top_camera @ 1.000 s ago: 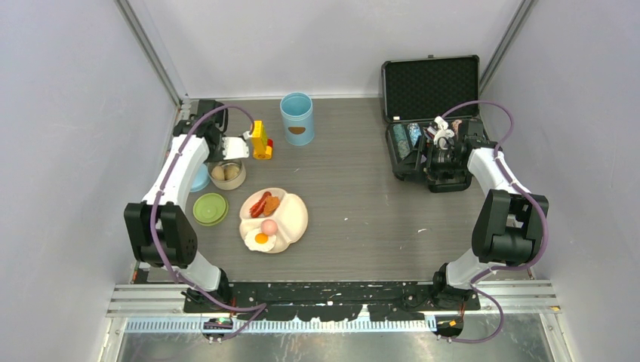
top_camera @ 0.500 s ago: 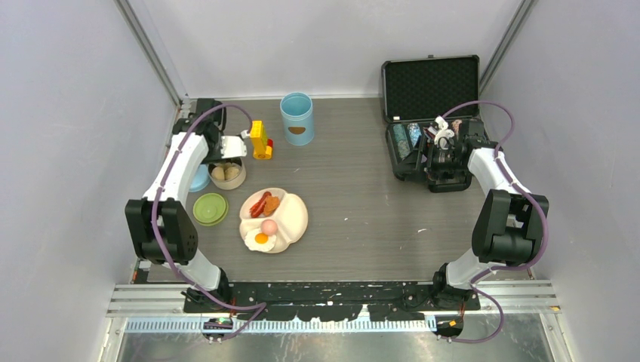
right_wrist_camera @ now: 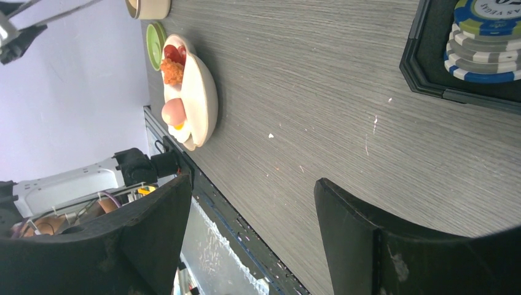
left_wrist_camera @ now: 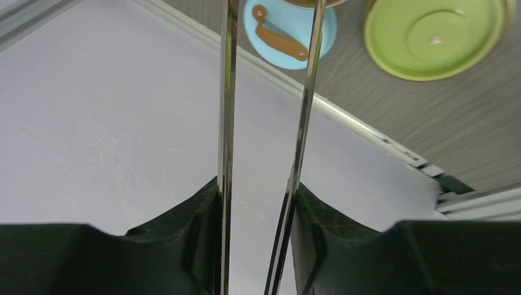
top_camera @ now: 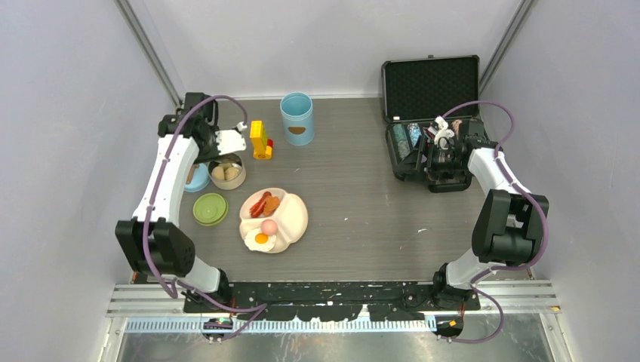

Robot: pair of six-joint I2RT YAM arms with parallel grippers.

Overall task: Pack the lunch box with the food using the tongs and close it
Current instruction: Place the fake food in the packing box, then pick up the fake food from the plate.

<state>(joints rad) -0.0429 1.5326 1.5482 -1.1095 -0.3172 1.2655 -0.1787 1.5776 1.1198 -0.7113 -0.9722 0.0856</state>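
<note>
I grasp the tongs (left_wrist_camera: 227, 92) in my left gripper (left_wrist_camera: 258, 203); my right gripper (right_wrist_camera: 252, 184) gapes empty. Behind the plate (top_camera: 298, 215), the steel bowl (top_camera: 227, 172) holds two beige pieces. The sausages (top_camera: 260, 204), nugget (top_camera: 272, 204) and eggs (top_camera: 262, 239) on the plate are unpacked, and the green lid (top_camera: 210, 208) is off.

The counter (top_camera: 362, 219) is a grey surface with wood grain, and it fills the middle of the top view. In the upper middle a light-blue canister (top_camera: 296, 117) stands upright and open. Just left of it stands a small yellow and red toy (top_camera: 260, 140). Lower left of the toy sits a steel bowl (top_camera: 229, 186), and a blue lid (top_camera: 199, 181) lies close at its left side. Below them a green lid (top_camera: 210, 209) lies flat, near a cream divided plate (top_camera: 296, 217) on its right. A black case (top_camera: 430, 87) stands open in the upper right.
</note>
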